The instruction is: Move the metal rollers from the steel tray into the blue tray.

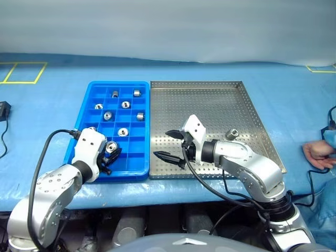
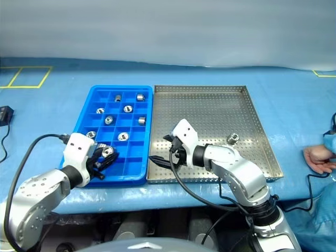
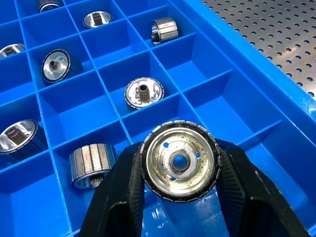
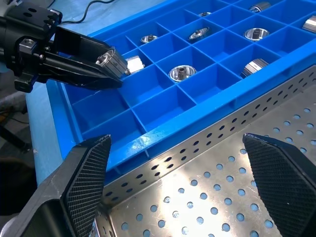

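The left gripper (image 3: 178, 197) jaws pinch a shiny ribbed metal roller (image 3: 178, 162) above an empty blue plastic tray (image 3: 232, 47) compartment for dropping, while the right gripper (image 1: 172, 145) jaws gape wide and empty.

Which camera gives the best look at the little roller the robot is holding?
The left wrist view: the roller faces the camera, pinched between the left gripper's fingers above the blue tray. Both eye views show it as a small glint; the right wrist view shows it from the side.

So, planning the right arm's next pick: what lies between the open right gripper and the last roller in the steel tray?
Only bare perforated steel tray floor between the right gripper and that roller, seen in the left eye view.
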